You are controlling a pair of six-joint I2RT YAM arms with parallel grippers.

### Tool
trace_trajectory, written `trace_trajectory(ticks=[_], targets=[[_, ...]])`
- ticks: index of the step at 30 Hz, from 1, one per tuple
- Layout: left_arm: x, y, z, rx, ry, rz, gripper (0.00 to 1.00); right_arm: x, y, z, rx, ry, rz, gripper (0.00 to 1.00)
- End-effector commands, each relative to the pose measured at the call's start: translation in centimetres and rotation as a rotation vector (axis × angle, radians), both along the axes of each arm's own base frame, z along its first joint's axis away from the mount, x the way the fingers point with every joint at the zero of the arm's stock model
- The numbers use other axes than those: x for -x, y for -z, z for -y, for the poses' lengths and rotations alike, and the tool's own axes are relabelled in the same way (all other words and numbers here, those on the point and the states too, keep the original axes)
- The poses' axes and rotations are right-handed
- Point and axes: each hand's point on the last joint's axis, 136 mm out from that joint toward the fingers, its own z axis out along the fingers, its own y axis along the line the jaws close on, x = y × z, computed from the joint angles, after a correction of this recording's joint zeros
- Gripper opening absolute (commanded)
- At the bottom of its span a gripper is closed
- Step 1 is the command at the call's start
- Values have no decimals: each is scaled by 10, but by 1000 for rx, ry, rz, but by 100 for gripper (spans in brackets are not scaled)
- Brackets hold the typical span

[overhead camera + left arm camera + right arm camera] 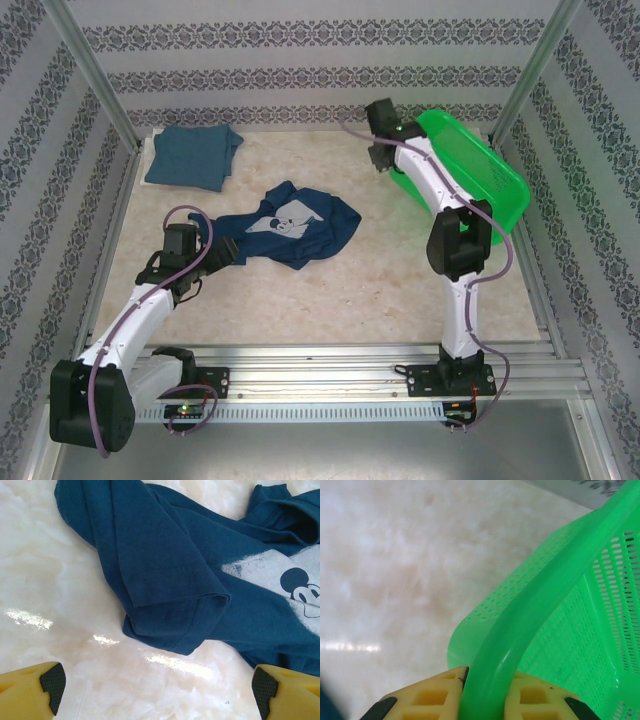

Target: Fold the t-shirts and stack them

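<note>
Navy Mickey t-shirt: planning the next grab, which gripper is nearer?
Left. The left gripper hovers open beside the navy Mickey t-shirt; the right gripper is far off, shut on the green mesh basket.

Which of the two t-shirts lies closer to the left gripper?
The dark navy blue cloth t-shirt with the white cartoon print, crumpled just ahead of the left gripper; the lighter teal-blue t-shirt lies at the far left corner.

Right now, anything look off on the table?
Yes. The right gripper is clamped on the rim of the green mesh basket at the far right, not on cloth. The navy Mickey t-shirt lies crumpled mid-table, unfolded, while the teal t-shirt sits folded at the far left corner.
</note>
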Motion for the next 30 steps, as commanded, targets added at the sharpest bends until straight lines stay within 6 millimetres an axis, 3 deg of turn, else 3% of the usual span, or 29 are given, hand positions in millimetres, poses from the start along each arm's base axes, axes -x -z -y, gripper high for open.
trace_trajectory(ticks=[1,4,5,6,9,12,14,16,19,22,26,30], targets=[[-8,-19,6,-4,41,65,97,-4,41,8,-74,159,-112,19],[-8,-21,8,-2,55,74,97,-33,36,22,-89,214,-58,25],[-7,-23,10,1,64,78,97,-41,29,29,-101,233,-17,32],[-7,-25,11,4,69,85,98,-47,20,38,-104,255,28,47],[-4,-27,15,18,88,85,100,-55,0,45,-170,252,82,76],[2,-23,15,32,83,64,100,-42,-41,22,-228,151,132,78],[8,-17,14,44,62,38,100,-25,-64,-11,-282,44,175,82],[15,-8,11,53,30,2,100,3,-65,-45,-371,-37,172,82],[23,1,6,53,-7,-28,100,41,-30,-74,-482,-37,61,71],[24,3,2,39,-26,-47,99,48,19,-80,-502,8,-18,50],[19,6,2,45,-36,-57,91,29,73,-48,-461,133,-89,37],[5,7,1,43,-53,-26,80,-1,95,-2,-394,231,-47,33]])
